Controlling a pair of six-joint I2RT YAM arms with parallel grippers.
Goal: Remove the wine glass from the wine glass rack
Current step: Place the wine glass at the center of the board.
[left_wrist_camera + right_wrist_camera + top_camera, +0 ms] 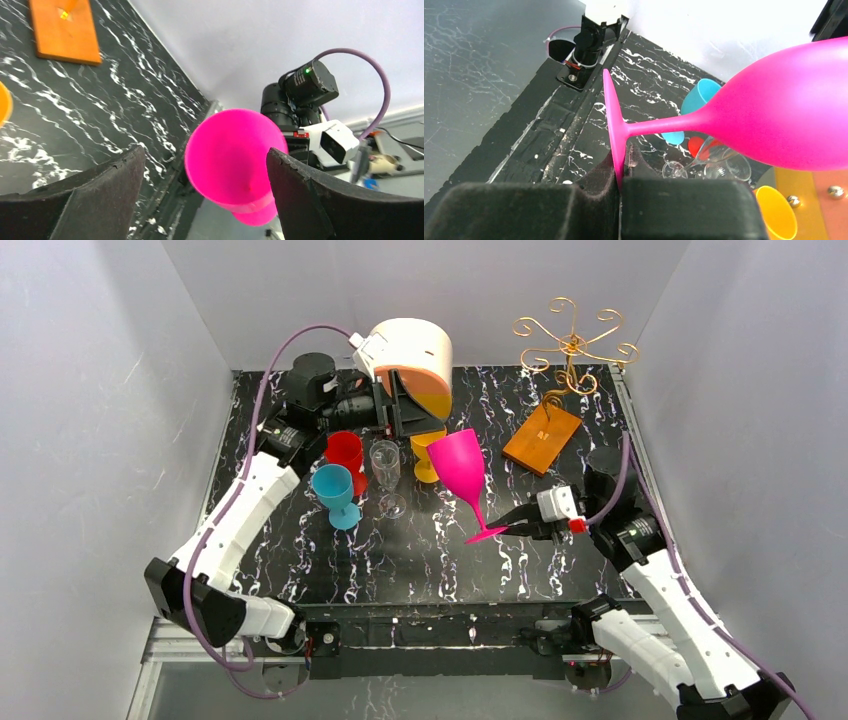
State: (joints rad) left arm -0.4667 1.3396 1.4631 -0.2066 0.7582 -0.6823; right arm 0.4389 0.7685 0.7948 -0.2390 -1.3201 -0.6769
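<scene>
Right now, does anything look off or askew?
Yes. The pink wine glass leans steeply, held only by the edge of its foot, which is pinched in the right gripper. No spill or breakage is visible.
</scene>
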